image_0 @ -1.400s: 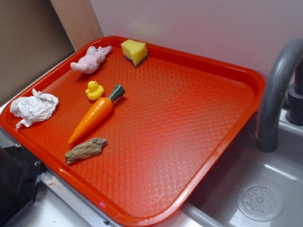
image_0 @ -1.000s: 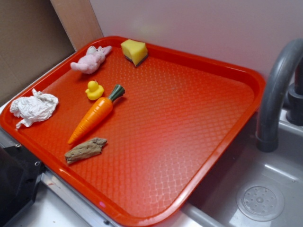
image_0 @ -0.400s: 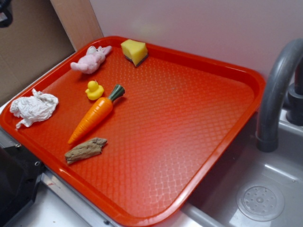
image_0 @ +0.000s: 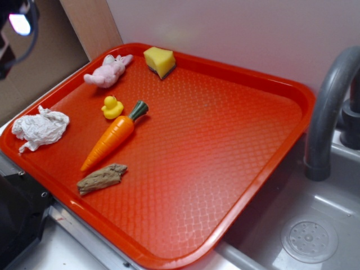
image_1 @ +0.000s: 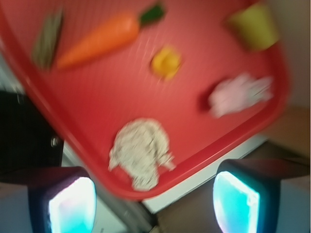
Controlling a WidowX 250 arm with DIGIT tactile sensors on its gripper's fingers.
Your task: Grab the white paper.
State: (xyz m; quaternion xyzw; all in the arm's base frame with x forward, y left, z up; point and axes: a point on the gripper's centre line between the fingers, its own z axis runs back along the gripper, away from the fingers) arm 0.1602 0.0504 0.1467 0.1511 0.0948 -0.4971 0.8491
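While the black gripper hangs with its jaws wide apart and empty, the crumpled white paper wad lies at nine o'clock on the red plastic tray, with the orange toy carrot to its right.

Gripper up high at far left corner, only a bit of it poking into exterior view, w/ a bright light spot on it. Wrist cam blurry; both fingers visible at bottom edge, spread wide apart, nothing btwn them. Pointing down.
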